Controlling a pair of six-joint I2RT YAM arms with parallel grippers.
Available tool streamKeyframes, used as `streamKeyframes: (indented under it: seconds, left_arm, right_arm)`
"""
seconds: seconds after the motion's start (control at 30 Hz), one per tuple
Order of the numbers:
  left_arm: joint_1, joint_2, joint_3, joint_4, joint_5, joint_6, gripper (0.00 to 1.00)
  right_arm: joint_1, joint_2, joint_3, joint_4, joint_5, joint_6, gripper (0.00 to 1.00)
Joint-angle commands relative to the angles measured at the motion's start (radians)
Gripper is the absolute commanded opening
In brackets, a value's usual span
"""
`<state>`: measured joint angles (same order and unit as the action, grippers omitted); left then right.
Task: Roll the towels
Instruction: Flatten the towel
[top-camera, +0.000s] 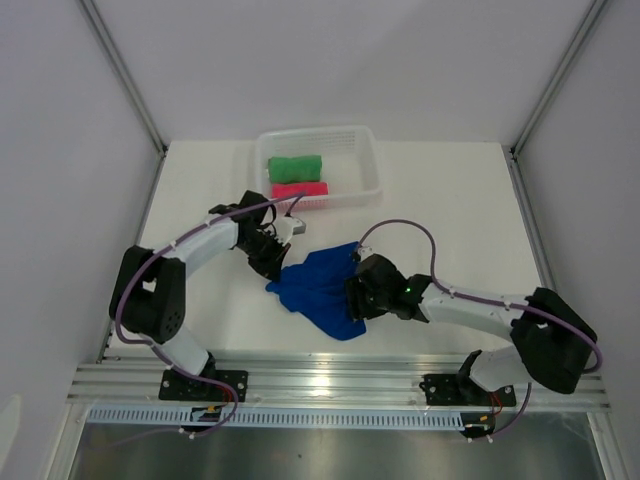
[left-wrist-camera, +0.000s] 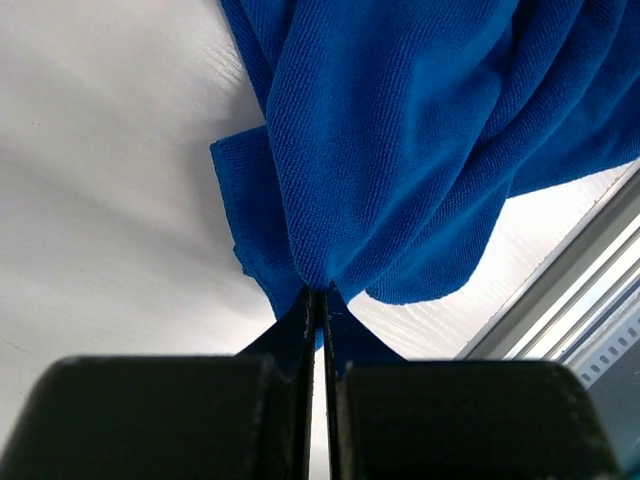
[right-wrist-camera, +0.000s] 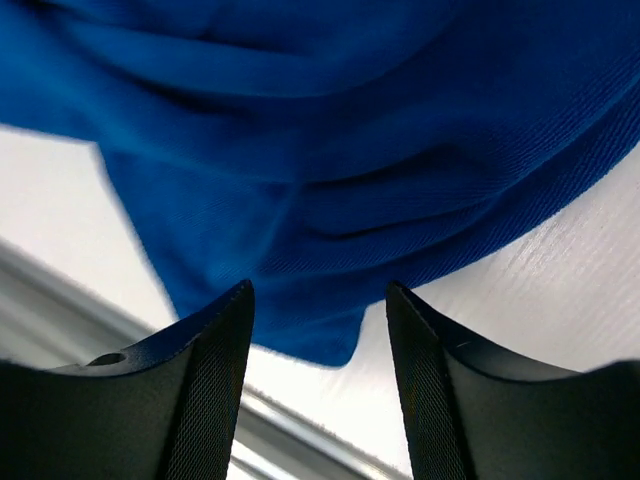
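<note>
Your left gripper (left-wrist-camera: 318, 300): jaws pinched together on an edge of the blue towel (top-camera: 325, 290). Your right gripper (right-wrist-camera: 318, 292): jaws apart, towel just ahead. Blue towel: crumpled on the table (top-camera: 450, 210) between both arms. Green towel (top-camera: 294, 166), pink towel (top-camera: 299, 189): rolled, side by side in the basket (top-camera: 375, 165).

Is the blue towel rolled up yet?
No, not rolled. The blue towel lies loose and rumpled on the table, with the left gripper pinching one edge.
</note>
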<state>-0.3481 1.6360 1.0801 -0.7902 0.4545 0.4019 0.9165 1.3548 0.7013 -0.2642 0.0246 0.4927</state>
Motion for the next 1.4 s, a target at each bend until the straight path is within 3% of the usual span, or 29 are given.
streamKeyframes:
  seconds: [0.0,0.03,0.07,0.13,0.17,0.23,0.37,0.5,0.53,0.63,0.83,1.0,1.17,1.3,1.33,1.37]
  left_arm:
    - [0.006,-0.064,0.021,-0.01,0.05,-0.005,0.01]
    - [0.006,-0.085,0.021,-0.011,0.049,-0.008,0.01]
    - [0.009,-0.1,0.021,-0.007,0.044,-0.011,0.01]
    - [0.032,-0.129,0.02,0.0,0.033,-0.021,0.01]
    - [0.044,-0.16,0.029,0.003,0.035,-0.024,0.01]
    - [0.087,-0.183,0.041,-0.004,0.041,-0.023,0.01]
    - [0.153,-0.22,0.092,-0.052,0.052,0.001,0.01]
    - [0.219,-0.251,0.124,-0.102,0.066,0.028,0.01]
    - [0.237,-0.26,0.132,-0.113,0.059,0.032,0.01]
    - [0.253,-0.31,0.155,-0.158,0.036,0.066,0.01]
    - [0.271,-0.373,0.236,-0.338,0.072,0.135,0.01]
    - [0.299,-0.389,0.332,-0.469,-0.025,0.153,0.01]
    - [0.319,-0.386,0.383,-0.544,0.004,0.209,0.01]
    - [0.319,-0.317,0.294,-0.46,0.052,0.21,0.03]
    - [0.319,-0.2,0.272,-0.337,0.006,0.175,0.2]
    - [0.319,-0.167,0.271,-0.336,0.006,0.175,0.2]
  right_arm:
    - [0.001,0.095,0.026,0.043,0.078,0.115,0.59]
    - [0.001,0.118,0.041,0.033,0.086,0.115,0.58]
    - [0.002,0.142,0.047,0.005,0.1,0.118,0.51]
    - [-0.002,0.194,0.05,-0.02,0.11,0.121,0.3]
    - [-0.013,0.208,0.044,-0.036,0.11,0.121,0.09]
    - [-0.033,0.201,0.033,-0.05,0.113,0.116,0.0]
    - [-0.152,0.084,0.007,-0.099,0.149,0.067,0.0]
    - [-0.361,-0.064,0.055,-0.139,0.155,-0.084,0.0]
    - [-0.448,-0.097,0.072,-0.145,0.124,-0.164,0.0]
    - [-0.553,-0.12,0.154,-0.178,0.036,-0.308,0.0]
    - [-0.564,-0.137,0.315,-0.318,-0.072,-0.47,0.0]
    - [-0.565,-0.22,0.44,-0.51,-0.149,-0.488,0.0]
    - [-0.564,-0.243,0.533,-0.63,-0.192,-0.488,0.0]
    - [-0.568,-0.102,0.521,-0.536,-0.229,-0.537,0.0]
    - [-0.608,0.1,0.559,-0.407,-0.183,-0.561,0.12]
    - [-0.608,0.102,0.585,-0.406,-0.183,-0.562,0.13]
